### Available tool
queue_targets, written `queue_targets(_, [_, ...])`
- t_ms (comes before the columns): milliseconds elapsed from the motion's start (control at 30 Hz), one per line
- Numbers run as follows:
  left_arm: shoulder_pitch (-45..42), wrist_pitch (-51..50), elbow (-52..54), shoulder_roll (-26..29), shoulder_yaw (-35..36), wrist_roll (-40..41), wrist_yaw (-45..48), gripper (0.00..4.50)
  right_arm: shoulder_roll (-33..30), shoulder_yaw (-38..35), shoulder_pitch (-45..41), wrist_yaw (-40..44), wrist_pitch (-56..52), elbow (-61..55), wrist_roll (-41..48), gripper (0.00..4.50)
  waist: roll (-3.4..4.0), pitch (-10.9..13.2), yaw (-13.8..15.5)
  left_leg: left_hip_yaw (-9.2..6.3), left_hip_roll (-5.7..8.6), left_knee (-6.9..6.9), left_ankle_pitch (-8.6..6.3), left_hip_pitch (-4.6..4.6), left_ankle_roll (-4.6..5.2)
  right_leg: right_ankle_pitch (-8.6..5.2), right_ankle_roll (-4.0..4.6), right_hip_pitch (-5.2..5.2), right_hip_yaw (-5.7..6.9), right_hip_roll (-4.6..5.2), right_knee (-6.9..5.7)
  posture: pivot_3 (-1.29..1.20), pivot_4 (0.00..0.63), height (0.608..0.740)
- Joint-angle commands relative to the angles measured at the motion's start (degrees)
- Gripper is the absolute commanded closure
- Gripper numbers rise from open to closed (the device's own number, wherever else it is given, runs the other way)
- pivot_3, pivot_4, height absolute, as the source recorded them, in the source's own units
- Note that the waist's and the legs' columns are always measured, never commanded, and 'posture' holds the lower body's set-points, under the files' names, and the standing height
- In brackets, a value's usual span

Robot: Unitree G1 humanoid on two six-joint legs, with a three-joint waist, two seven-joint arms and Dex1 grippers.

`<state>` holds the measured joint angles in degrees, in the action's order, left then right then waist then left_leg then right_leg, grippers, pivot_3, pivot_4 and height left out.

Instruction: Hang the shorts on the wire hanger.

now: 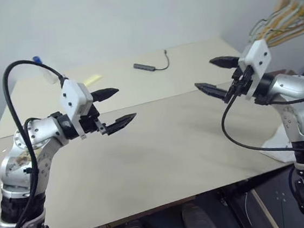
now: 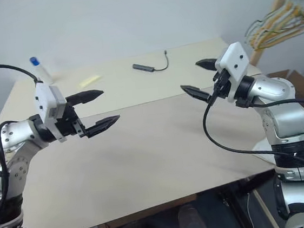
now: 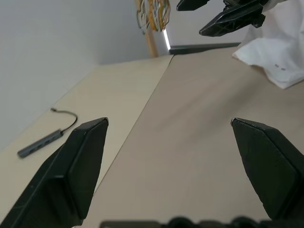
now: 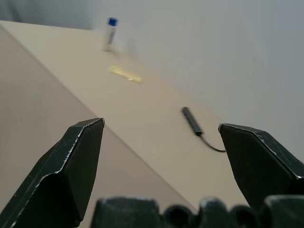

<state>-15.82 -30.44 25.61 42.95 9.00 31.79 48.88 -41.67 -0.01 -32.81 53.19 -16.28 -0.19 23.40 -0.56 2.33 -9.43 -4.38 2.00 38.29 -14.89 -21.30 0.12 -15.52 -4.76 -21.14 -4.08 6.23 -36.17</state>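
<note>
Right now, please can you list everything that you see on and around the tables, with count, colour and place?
Flat beige wooden tables: two, set edge to edge, under both arms.
Slim dark grey hub with a short cable: one, on the far table, near the middle.
Small clear bottle with a blue cap: one, upright, at the far table's left corner.
Flat yellow piece: one, on the far table, right of the bottle.
White soft fabric shorts: one, lying at the near table's right edge.
Bunch of yellow, green and white hangers: one bunch, on a wooden rack beyond the right end.
Left gripper: black fingers, open, above the near table.
Right gripper: black fingers, open, above the tables' seam.
</note>
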Motion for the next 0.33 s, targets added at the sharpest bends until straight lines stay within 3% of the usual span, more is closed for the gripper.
queue_targets(33, [4.1, -0.8, 5.0, 1.3, 4.0, 2.2, -0.3, 0.00, 0.0, 1.2, -1.7, 4.4, 1.2, 1.2, -0.7, 0.03, 0.01, 0.0, 1.5, 0.01, -0.01, 0.00, 0.00, -0.01, 0.00, 0.01, 0.01, -0.05, 0.00, 0.00, 0.00, -0.07, 0.000, 0.740])
queue_targets(233, [7.7, -2.0, 7.5, 2.1, 5.4, 3.2, -1.0, 0.00, 0.8, 1.6, -2.0, 7.1, 1.6, 2.5, -1.8, 0.03, 0.01, 0.0, 5.3, 0.02, 0.00, 0.00, 0.07, 0.00, -0.10, 0.09, 0.15, -0.07, 0.07, -0.01, -0.01, -0.05, 0.000, 0.740])
queue_targets(333, [8.4, -1.6, 7.7, 2.2, 5.1, 2.5, -1.4, 0.00, 0.9, 1.7, -1.5, 7.9, 1.8, 2.1, -2.3, 0.03, 0.01, 0.0, 5.8, 0.03, 0.03, 0.00, 0.08, 0.00, -0.13, 0.11, 0.20, -0.07, 0.09, -0.11, 0.00, -0.05, 0.000, 0.740])
